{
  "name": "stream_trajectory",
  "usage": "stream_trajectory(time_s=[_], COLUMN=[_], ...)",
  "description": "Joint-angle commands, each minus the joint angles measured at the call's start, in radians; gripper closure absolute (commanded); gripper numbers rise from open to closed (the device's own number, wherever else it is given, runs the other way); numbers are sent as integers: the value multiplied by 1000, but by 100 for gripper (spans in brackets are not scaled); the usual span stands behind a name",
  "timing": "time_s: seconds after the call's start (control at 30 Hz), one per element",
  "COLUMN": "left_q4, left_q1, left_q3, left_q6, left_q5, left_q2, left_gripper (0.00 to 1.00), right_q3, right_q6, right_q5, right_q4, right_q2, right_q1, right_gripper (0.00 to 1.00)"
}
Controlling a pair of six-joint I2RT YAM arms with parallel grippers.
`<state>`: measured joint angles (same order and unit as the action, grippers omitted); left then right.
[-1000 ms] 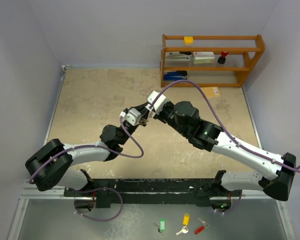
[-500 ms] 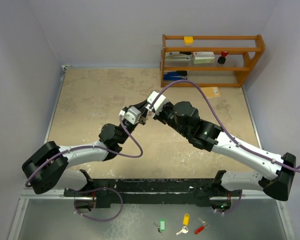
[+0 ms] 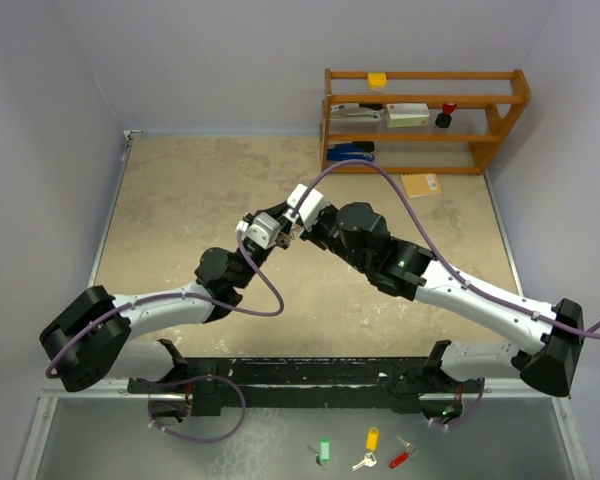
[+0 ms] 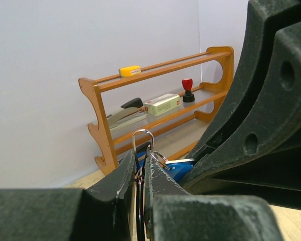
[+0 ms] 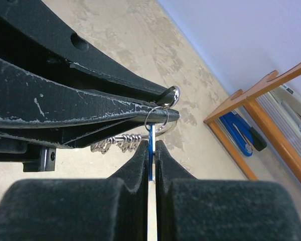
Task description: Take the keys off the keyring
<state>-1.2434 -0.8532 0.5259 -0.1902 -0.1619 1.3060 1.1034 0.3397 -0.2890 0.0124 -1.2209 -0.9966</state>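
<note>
Left gripper (image 4: 142,168) and right gripper (image 5: 150,149) have edged slightly left since a second ago; left pinches the thin silver keyring (image 4: 143,131); right clamps the blue-headed key (image 4: 176,169) threaded on it; both above the middle of the table (image 3: 180,200).

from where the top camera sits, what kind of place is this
Likely a robot test cell: plain pale walls box in a tan tabletop, the left arm and right arm are mounted at its near edge, and a wooden shelf holds props like a stapler.
</note>
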Motion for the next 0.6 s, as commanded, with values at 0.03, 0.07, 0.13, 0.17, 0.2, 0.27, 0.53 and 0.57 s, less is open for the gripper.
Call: stream_trajectory(time_s=[0.03, 0.07, 0.13, 0.17, 0.2, 0.27, 0.53, 0.57], left_q4=[-89, -91, -97, -97, -98, -97, -128, -134], left_q1=[7, 6, 6, 6, 6, 6, 7, 7], left_q3=[9, 6, -2, -3, -4, -8, -18, -18], left_q6=[-35, -36, -41, -45, -49, -59, -76, -75], left_q5=[-48, -49, -54, -59, -65, -78, -112, -114], left_q2=[-67, -73, -85, -89, -95, -101, -124, -123], left_gripper=[100, 100, 100, 100, 100, 100, 100, 100], right_q3=[6, 8, 10, 11, 12, 12, 7, 8], right_q6=[-20, -26, -29, -31, -32, -33, -32, -34], right_q5=[-2, -2, 1, 3, 4, 9, 15, 17], right_q4=[8, 12, 21, 26, 31, 34, 51, 54], right_q2=[-4, -6, -9, -10, -10, -8, 5, 2], right_q1=[-5, -5, -5, -5, -5, -5, -4, -5], right_gripper=[100, 100, 100, 100, 100, 100, 100, 100])
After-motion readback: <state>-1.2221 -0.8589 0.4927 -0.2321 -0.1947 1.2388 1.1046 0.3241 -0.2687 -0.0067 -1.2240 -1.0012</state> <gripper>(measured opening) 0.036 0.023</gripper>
